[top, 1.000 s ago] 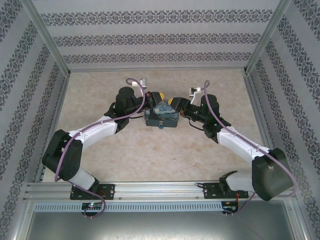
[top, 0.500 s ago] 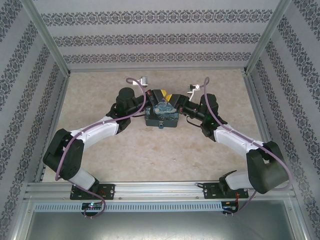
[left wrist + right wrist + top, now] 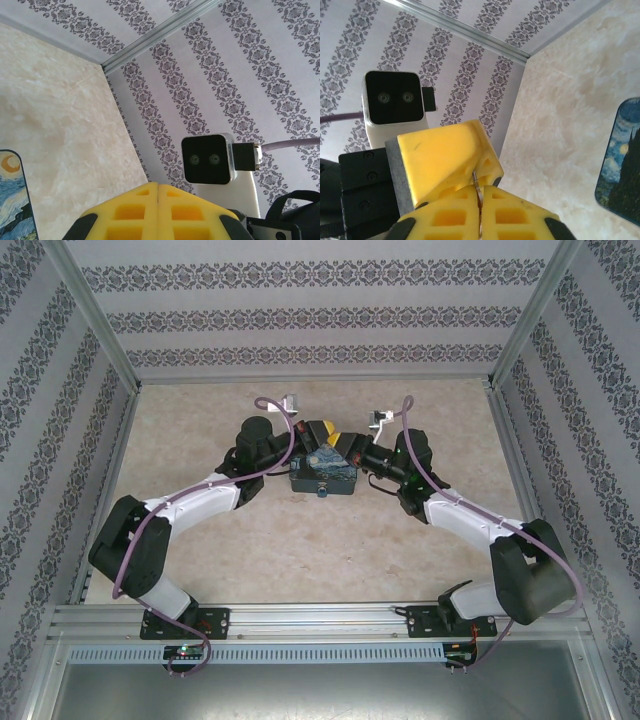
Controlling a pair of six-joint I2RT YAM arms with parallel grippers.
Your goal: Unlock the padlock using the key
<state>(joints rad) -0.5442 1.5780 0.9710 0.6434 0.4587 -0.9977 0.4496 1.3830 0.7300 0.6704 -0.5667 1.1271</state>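
Observation:
In the right wrist view the key point(image 3: 476, 181) is a thin grey sliver clamped between the yellow pads of my right gripper point(image 3: 480, 192). Its upper tip reaches the seam of the left gripper's yellow fingers point(image 3: 445, 157), which press against mine from above. My left gripper point(image 3: 158, 186) is shut, with nothing visible between its pads. From above, the left gripper point(image 3: 318, 432) and the right gripper point(image 3: 346, 446) meet tip to tip over the far edge of the tin point(image 3: 322, 475). A tiny blue-grey piece, apparently the padlock point(image 3: 322, 492), sits against the tin's near edge.
The blue-and-yellow swirl-painted tin lies on the beige table point(image 3: 300, 540); its corner appears as tin point(image 3: 12, 200) and tin point(image 3: 620, 160). Patterned walls point(image 3: 320, 315) close in the back and sides. Purple cables point(image 3: 262, 400) arch over both wrists.
The right arm has edged slightly to the left, its gripper closing beside the left gripper. The left arm has barely moved and the tin has stayed put.

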